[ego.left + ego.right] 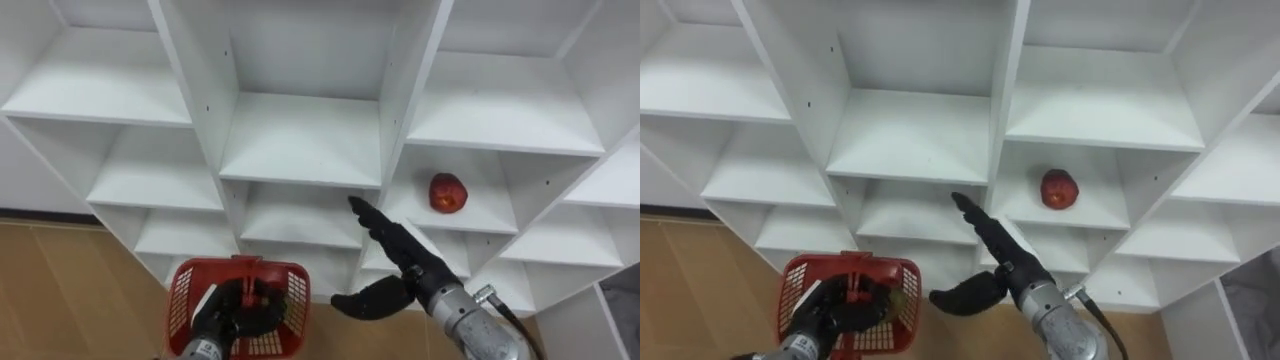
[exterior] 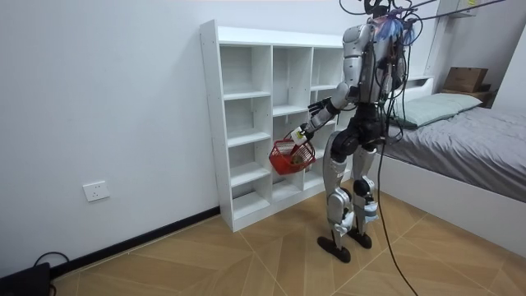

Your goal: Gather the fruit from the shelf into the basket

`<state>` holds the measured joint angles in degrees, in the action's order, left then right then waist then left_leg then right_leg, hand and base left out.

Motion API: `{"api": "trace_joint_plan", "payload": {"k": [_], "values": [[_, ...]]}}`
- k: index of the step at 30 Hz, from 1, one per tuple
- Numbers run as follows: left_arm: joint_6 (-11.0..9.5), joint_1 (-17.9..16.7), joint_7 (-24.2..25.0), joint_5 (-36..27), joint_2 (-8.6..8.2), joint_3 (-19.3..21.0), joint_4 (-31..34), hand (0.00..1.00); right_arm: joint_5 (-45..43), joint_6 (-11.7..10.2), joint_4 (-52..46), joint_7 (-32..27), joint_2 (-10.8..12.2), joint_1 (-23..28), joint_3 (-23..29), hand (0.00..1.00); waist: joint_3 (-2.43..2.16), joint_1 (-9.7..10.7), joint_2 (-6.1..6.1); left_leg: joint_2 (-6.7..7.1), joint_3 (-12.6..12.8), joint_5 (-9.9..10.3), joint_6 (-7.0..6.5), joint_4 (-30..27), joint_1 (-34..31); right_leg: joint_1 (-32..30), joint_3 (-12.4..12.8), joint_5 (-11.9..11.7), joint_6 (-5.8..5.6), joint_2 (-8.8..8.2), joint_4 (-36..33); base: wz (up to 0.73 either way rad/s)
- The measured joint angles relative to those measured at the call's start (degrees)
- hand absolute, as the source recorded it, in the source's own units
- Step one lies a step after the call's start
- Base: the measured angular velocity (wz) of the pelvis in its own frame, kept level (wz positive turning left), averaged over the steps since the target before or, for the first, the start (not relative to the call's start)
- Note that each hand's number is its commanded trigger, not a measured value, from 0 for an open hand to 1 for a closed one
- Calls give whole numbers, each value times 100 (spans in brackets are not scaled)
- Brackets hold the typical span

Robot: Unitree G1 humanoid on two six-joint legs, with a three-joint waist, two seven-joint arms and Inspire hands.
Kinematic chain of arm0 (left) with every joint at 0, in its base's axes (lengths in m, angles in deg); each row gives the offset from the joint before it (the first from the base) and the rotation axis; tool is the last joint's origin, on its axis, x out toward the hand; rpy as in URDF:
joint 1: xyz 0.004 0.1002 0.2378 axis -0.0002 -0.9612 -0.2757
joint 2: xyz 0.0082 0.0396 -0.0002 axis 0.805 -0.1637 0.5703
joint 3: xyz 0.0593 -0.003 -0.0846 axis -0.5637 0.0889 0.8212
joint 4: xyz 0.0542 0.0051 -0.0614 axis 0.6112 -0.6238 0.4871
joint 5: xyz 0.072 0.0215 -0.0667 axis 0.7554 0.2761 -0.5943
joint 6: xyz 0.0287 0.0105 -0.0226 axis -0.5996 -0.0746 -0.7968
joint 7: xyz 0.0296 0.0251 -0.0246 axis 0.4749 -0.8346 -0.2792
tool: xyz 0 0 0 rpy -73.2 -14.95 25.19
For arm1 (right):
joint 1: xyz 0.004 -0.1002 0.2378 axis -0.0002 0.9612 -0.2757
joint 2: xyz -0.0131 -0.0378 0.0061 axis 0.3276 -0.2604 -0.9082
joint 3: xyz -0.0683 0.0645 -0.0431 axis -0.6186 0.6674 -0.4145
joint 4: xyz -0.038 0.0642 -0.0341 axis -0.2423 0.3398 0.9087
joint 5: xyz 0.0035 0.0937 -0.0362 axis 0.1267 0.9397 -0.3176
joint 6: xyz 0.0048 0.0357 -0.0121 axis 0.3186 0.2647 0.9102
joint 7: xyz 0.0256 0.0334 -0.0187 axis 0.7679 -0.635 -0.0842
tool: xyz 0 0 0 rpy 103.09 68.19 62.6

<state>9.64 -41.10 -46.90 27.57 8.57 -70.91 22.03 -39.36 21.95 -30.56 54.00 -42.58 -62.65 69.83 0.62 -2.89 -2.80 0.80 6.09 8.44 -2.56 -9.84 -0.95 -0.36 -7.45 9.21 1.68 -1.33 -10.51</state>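
**Basket held at the left, red fruit on its shelf at the right**

From the head camera, the left robot hand (image 1: pixel 235 312) shows at the lower left. Its fingers are curled round the handle of a red mesh basket (image 1: pixel 183 295), which hangs in front of the lower shelves of the white closet (image 1: pixel 300 140). Something greenish shows through the mesh in the right eye view, but too little of it is visible to name.

Right of the basket, the right robot hand (image 1: pixel 403 275) reaches up towards the closet. Its fingers are straight and close together, its thumb is spread out to the side, and it holds nothing. The fingertips point up and to the left, towards the middle column.

Further right and higher, a red fruit (image 1: pixel 447 193) sits alone on the shelf of a right-column compartment. It lies above and to the right of the fingertips, apart from them.

In the room view, a wall socket (image 2: pixel 96 191) sits low on the wall at the room view's left. The closet stands against that wall, and the robot stands upright on the wooden floor (image 2: pixel 246 255) facing it, with the basket in front of the shelves. A bed (image 2: pixel 468 140) lies at the room view's right.
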Motion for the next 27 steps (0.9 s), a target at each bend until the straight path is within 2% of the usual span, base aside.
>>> {"api": "trace_joint_plan", "payload": {"k": [5, 12, 17, 25, 27], "values": [[0, -100, -191, -110, 39, 17, 1, 100, 192, 0, -4, -182, 34, 52, 170, 0, 2, 259, 20, 3, 1, 23, 2, 23, 45, 78, 24, 2, -5, 10, 5, -1], [1, -245, -246, -113, 86, 117, 2, 100, 628, -1, 1, -790, 86, 283, 543, 0, -8, 357, 31, -6, 25, 71, 24, 58, 174, 172, 128, 1, -11, 49, 90, -5], [1, -286, -349, -110, 85, 139, 1, 100, 782, -1, 1, -1216, 87, 346, 614, 0, -14, 404, 42, -16, 99, 81, 26, 115, 295, 237, 208, 2, -10, 62, 88, -9], [66, -302, -445, -110, 73, 431, 2, 100, 1126, -1, 1, -1808, 86, 463, 965, 0, -27, 430, 64, -10, 172, 130, 5, 113, 457, 349, 271, 17, -37, 57, 92, -5], [109, -302, -442, -113, 79, 450, 2, 100, 1164, -1, 1, -1979, 83, 462, 1055, 0, -51, 426, 82, -8, 173, 141, 0, 111, 470, 369, 262, 22, -39, 65, 86, 0]]}}
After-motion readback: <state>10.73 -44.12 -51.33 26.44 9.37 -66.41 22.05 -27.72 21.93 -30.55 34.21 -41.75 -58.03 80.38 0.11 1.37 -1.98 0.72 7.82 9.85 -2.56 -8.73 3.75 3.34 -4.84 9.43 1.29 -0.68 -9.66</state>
